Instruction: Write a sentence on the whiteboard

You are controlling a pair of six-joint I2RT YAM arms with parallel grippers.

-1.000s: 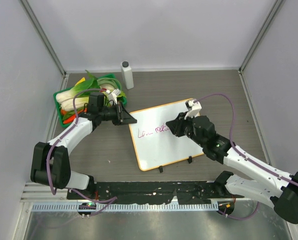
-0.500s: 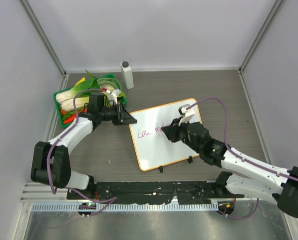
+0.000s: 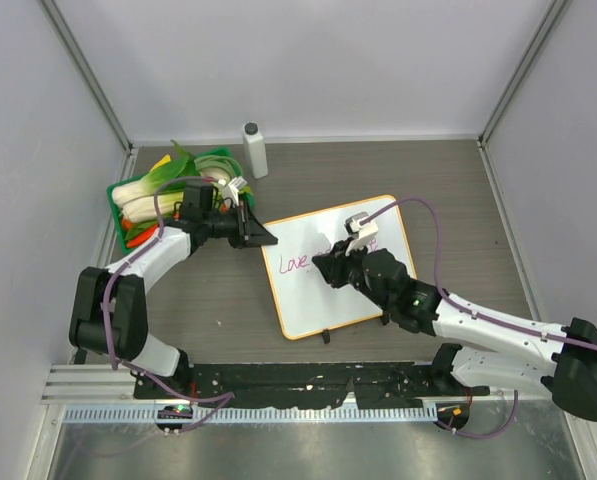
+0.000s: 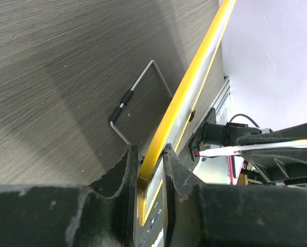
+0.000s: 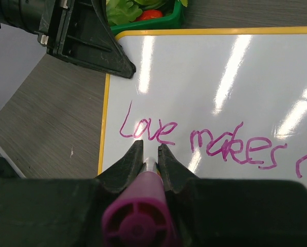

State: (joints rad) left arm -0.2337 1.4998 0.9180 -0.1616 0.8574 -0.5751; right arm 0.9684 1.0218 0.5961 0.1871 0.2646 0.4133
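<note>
Mid-writing step. The whiteboard (image 3: 343,300) sits mid-bench (image 3: 208,290), just right of the green tray (image 3: 118,193) of vegetables, apparently propped on a wire stand (image 4: 138,90) behind it. The left pincer (image 4: 148,152) is clenched on the board's frame at the far-left corner, steadying it. The right pincer (image 5: 150,151) is clamped on a pink marker (image 5: 141,216), cap end toward the camera. The sentence (image 5: 215,145) reads "Love makes" so far, plus a third word at the right edge of the right wrist view that can't be read. The marker tip sits just below "Love", hidden by the fingers, so I can't tell if it touches the board. My guess is it's set up for a second line, with the remaining words unwritten, so the task is roughly half done. The next move calls for light tip contact and short cursive strokes running right under the first line. The left grip must hold firm so the board doesn't skid or tip. A white bottle (image 3: 255,150) stands at the back, well apart.
</note>
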